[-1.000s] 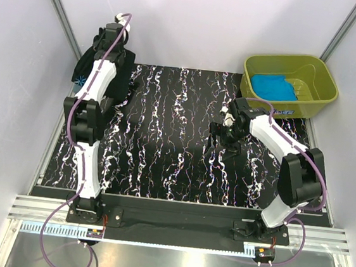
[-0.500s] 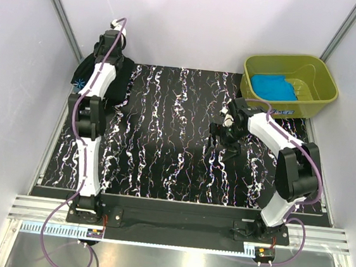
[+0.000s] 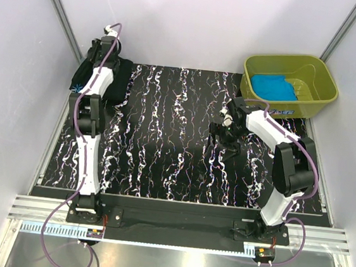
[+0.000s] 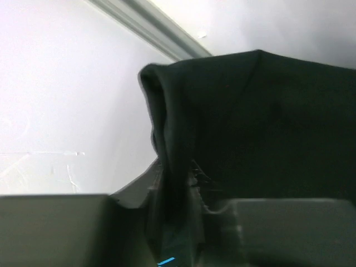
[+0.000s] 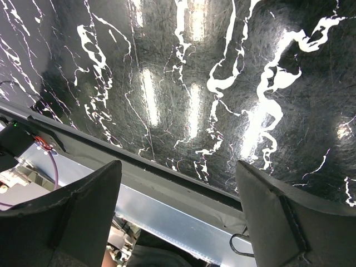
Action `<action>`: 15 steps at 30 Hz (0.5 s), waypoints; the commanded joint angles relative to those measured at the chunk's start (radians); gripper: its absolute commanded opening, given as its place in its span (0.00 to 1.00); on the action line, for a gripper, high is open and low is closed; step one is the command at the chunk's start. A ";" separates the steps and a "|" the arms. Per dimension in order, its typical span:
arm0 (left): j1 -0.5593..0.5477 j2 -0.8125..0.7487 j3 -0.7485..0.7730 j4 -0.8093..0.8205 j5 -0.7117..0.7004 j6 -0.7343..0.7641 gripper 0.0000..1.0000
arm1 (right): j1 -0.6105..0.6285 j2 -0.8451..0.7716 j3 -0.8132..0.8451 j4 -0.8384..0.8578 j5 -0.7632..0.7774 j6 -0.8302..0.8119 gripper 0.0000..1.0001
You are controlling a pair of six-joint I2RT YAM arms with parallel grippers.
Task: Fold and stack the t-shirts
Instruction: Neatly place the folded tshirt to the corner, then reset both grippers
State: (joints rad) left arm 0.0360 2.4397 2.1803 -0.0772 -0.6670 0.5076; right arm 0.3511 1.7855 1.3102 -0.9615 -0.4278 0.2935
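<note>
1. Left gripper [image 4: 175,194]: jaws narrow, with a fold of the black t-shirt [image 4: 267,122] nipped between them. The shirt lies folded at the far-left corner of the worktop [image 3: 166,126], hard by the wall.
2. Right gripper [image 5: 177,167]: jaws wide, holding nothing, hovering over bare worktop right of centre.
3. Turquoise t-shirt [image 3: 273,87] sits bunched in the olive tub [image 3: 288,58], far right. Grey-blue shirt not made out.
4. Handling, as judged: light, limp cloth that sags and bunches, so one pinch likely drags the whole shirt. Better holds are the shoulder seams or hem corners, one per gripper, so the shirt hangs flat.
5. Left wrist view alone shows the pinch; from above, the arm hides it. The top view alone places the folded shirt, the tub and both arms. The right wrist view confirms the empty jaws.
</note>
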 commanded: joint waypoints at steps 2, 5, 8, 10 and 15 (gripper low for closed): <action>0.002 0.013 0.058 0.188 -0.173 0.019 0.72 | -0.008 0.006 0.046 -0.023 0.004 0.015 0.90; -0.011 -0.022 0.072 0.201 -0.209 0.005 0.99 | -0.009 -0.018 0.050 -0.032 0.001 0.016 0.91; -0.031 -0.082 0.049 0.169 -0.204 -0.026 0.99 | -0.011 -0.047 0.047 -0.036 -0.009 0.018 0.91; -0.096 -0.148 -0.028 0.168 -0.198 -0.035 0.99 | -0.009 -0.066 0.040 -0.034 -0.014 0.022 0.91; -0.244 -0.333 -0.206 -0.003 -0.226 -0.171 0.99 | -0.011 -0.155 -0.012 -0.010 -0.043 0.052 0.91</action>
State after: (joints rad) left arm -0.0937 2.3035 2.0422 -0.0181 -0.8547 0.4683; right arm 0.3485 1.7248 1.3163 -0.9775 -0.4377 0.3199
